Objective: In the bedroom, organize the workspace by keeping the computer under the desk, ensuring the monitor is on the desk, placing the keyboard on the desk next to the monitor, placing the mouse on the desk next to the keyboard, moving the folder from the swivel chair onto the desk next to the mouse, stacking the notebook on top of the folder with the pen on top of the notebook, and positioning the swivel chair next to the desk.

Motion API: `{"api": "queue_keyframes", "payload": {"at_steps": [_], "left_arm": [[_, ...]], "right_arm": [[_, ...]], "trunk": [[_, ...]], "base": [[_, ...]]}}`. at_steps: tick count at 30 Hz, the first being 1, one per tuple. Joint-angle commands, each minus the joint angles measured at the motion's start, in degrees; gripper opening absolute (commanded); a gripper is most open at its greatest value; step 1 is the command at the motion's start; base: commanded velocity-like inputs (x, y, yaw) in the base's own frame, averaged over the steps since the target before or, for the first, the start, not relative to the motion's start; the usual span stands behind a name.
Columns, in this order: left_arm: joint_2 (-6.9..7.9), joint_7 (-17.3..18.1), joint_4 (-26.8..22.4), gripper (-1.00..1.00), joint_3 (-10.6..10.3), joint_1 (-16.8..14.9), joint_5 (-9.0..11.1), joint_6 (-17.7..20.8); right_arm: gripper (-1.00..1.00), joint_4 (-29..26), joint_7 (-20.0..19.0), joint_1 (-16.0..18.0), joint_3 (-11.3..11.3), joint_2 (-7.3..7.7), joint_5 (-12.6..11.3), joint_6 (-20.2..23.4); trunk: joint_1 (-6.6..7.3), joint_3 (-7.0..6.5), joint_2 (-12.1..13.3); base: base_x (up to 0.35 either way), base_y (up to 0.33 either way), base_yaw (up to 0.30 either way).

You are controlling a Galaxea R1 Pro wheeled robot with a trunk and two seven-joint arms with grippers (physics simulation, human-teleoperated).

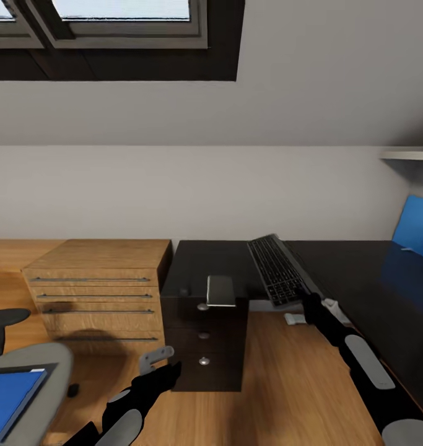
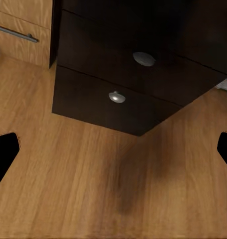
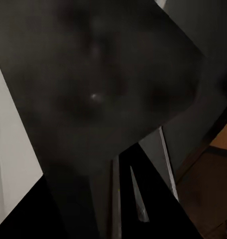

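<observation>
The swivel chair (image 1: 25, 378) is cut off at the head view's lower left corner, and the blue folder (image 1: 10, 396) on its seat runs out of frame with it. Beside the desk (image 1: 384, 291), the right gripper (image 1: 298, 300) is in plain view, holding the keyboard (image 1: 276, 269) by its near end; in the right wrist view a dark blurred surface (image 3: 103, 89) defies identification.

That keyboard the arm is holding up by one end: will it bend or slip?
The keyboard is long and slim but looks straight while tilted off the desk, so it is probably stiff. Held near one end by the right gripper, it may swing or twist. Its smooth frame could slip.
</observation>
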State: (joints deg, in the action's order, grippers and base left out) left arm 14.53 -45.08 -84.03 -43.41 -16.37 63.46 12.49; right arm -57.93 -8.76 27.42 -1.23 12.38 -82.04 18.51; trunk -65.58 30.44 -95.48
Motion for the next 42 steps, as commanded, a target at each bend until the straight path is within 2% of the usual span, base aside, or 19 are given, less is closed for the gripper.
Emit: {"api": "queue_keyframes", "payload": {"at_steps": [1,17,42], "left_arm": [[0.05,-0.4,-0.1,1.0,-0.1,-0.1,0.2,0.2],[-0.01,-0.4,-0.3,1.0,-0.3,-0.1,0.0,0.2],[-0.02,-0.4,-0.4,1.0,-1.4,-0.1,-0.1,0.2]], "right_arm": [[-1.0,-0.7,-0.1,-0.2,-0.3,0.0,-0.3,1.0],[-1.0,-2.9,-0.3,-0.6,-0.4,-0.13,-0.2,2.4],[-1.0,-2.8,0.0,-0.6,-0.4,-0.06,0.0,2.5]], "trunk": [[0.27,-0.12,0.4],[3.78,-3.0,6.8],[9.05,-7.3,16.4]], "base": [[-0.341,-0.015,0.0],[-0.342,-0.038,0.0],[-0.346,0.0,0.0]]}}
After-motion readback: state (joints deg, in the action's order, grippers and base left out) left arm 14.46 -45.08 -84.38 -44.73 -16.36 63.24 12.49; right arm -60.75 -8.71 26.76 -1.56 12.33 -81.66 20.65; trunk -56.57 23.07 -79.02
